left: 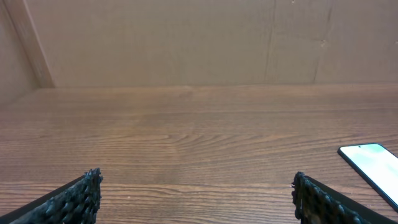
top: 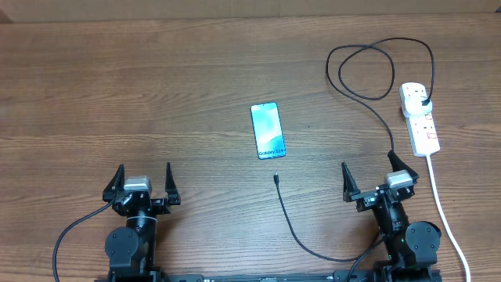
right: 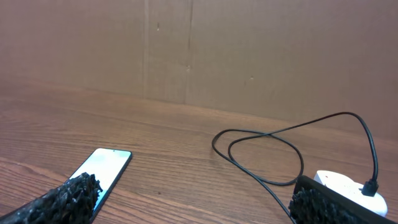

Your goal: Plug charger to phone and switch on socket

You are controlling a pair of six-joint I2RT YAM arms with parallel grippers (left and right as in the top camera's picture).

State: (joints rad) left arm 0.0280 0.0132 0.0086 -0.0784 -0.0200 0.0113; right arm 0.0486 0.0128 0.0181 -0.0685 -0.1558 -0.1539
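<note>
The phone [top: 267, 130] lies flat mid-table, light blue screen up; it also shows at the right edge of the left wrist view [left: 372, 162] and low left in the right wrist view [right: 104, 168]. The black charger cable [top: 373, 70] loops at the back right, its black plug [top: 423, 103] seated in the white socket strip [top: 420, 119]. Its tiny connector [top: 276, 178] lies loose just in front of the phone. The cable loop [right: 267, 149] and socket [right: 348, 185] show in the right wrist view. My left gripper [top: 142, 182] and right gripper [top: 368, 178] are both open and empty near the front edge.
The socket's thick white cord [top: 443, 207] runs down the right side past my right arm. The black cable [top: 313, 243] sweeps along the front between the arms. A brown cardboard wall [left: 199, 37] stands behind the wooden table [top: 156, 94].
</note>
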